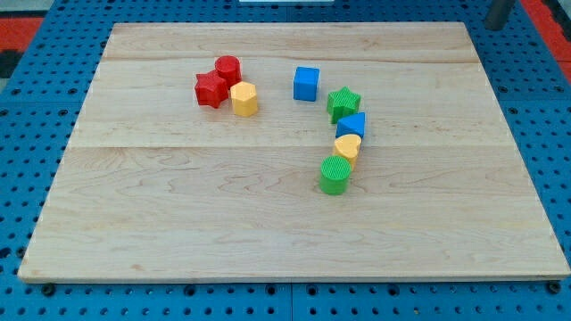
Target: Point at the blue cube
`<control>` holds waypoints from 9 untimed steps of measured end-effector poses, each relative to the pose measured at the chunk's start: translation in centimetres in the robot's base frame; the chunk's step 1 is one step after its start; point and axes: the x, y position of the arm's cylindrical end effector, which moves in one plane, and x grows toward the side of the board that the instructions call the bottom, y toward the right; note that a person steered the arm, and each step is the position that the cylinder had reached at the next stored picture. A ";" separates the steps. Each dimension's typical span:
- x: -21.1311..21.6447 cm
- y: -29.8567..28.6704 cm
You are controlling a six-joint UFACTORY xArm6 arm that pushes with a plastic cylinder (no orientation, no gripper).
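The rod shows only as a dark stub at the view's top right corner (498, 14), off the wooden board (268, 223) and over the blue pegboard table (27, 107); its tip is cut off by the frame or too blurred to make out, so I cannot tell exactly where the tip sits, and there is no pincer on this arm to be open or closed. From that corner, every block lies down and toward the view's left. The blue cube (306, 83) stands alone, well apart from the rod, in the upper middle of the board. Just to its lower right runs a curved chain of 4 blocks, each touching or nearly touching the next: a green star (343, 103), a second blue block (351, 126), a yellow heart-like block (348, 147) and a green cylinder (335, 175). Farther from the rod, to the cube's left, 3 blocks huddle together: a red cylinder (228, 69), a red star-like block (211, 89) and a yellow hexagonal block (244, 98).
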 end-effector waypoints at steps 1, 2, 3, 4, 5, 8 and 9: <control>0.2 -0.4; 0.3 -0.7; 0.1 -0.7; 0.0 -0.7; 0.0 -0.7; 0.1 -14.2; 0.6 -20.3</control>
